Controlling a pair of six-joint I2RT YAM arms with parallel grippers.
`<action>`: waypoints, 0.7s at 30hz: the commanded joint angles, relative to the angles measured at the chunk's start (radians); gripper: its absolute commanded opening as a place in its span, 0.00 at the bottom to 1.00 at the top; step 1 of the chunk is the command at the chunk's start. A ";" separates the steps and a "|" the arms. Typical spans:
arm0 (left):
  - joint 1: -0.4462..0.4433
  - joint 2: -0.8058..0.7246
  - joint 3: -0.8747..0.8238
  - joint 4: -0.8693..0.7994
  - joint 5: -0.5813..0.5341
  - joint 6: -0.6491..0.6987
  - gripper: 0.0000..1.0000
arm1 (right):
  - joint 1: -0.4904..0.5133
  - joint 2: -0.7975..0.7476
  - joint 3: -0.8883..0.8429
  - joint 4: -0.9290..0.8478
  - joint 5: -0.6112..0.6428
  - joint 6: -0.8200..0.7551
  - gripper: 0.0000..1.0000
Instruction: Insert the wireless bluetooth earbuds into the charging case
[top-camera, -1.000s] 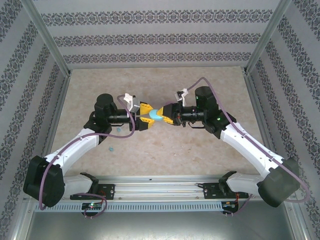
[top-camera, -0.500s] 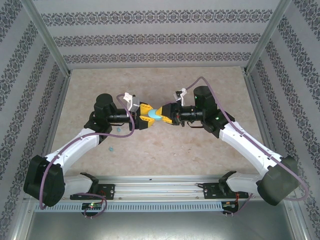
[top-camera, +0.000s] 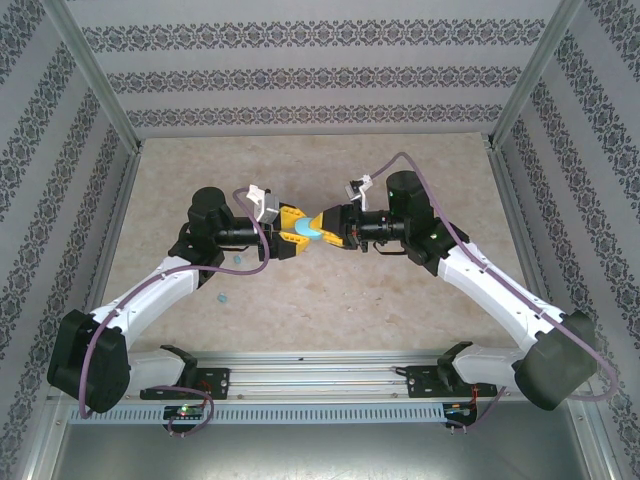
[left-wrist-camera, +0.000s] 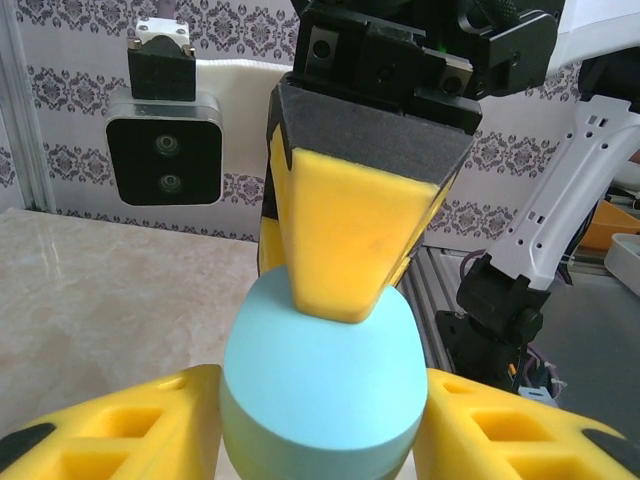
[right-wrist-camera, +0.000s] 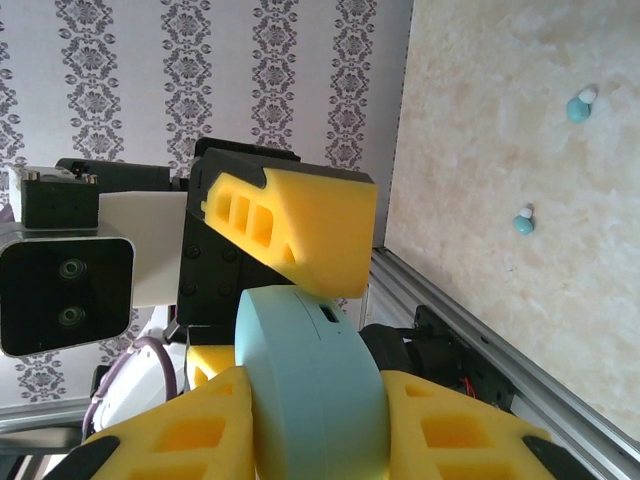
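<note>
Case (left-wrist-camera: 320, 390) gripped by left claw (top-camera: 300, 233) and right claw (top-camera: 322, 227), earbuds (right-wrist-camera: 579, 106) on table (right-wrist-camera: 480, 150)

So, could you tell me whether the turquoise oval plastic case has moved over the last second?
Yes, slightly: the turquoise oval case has drifted left, away from the metal corner post on the right.

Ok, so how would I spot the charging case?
Look at the middle of the marble table, where the left arm and right arm meet. Between their yellow fingers sits the charging case, a smooth pale-blue oval. It is far bigger than the two tiny blue earbuds lying on the table near the left arm.
</note>
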 joint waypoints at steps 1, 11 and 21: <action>-0.003 0.001 0.020 0.022 0.034 0.010 0.47 | 0.016 0.004 0.034 0.033 -0.015 0.008 0.19; -0.002 0.000 0.041 0.017 0.048 -0.037 0.25 | 0.013 0.011 0.039 0.003 -0.014 -0.038 0.37; 0.007 -0.070 0.036 -0.047 0.064 -0.083 0.21 | -0.028 -0.091 0.118 -0.167 0.116 -0.358 0.64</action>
